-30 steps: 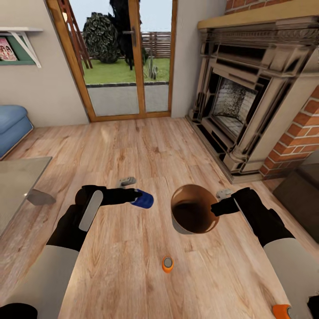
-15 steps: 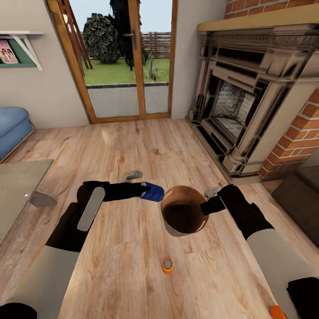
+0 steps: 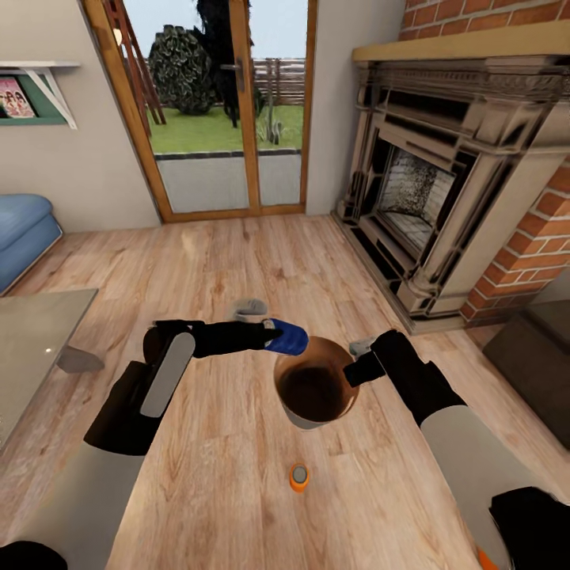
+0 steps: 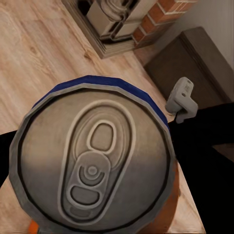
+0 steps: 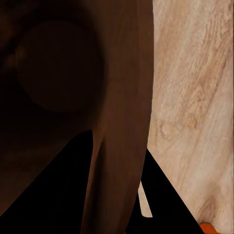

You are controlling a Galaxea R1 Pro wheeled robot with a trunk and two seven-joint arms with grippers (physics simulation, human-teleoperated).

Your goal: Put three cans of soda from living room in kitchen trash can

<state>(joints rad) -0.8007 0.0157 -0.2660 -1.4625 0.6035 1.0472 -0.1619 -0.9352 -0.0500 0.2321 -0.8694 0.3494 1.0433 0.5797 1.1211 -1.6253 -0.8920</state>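
The left claw (image 3: 273, 336) grips a dark blue can of soda (image 3: 288, 338) at the far-left rim of the tash can (image 3: 313, 388), which the right claw (image 3: 356, 369) holds off the living room's plank floor (image 3: 237, 261), its fingers clamped on the rim's far-right side. The can lies on its side, long axis pointing along the left arm toward the bin, its far end just overlapping the rim; whether it has cleared the rim cannot be judged from above. The bin's mouth tilts up toward the head camera, so the can's path in is across and down. The left wrist view looks straight onto the can's grey top (image 4: 92, 161) with its pull tab, a rim of blue body behind it. The bin is grey outside, glossy copper-brown inside, apparently with nothing in it yet. An orange can of soda (image 3: 298, 475) stands upright on the floor, near the robot and just below the bin in the head view.
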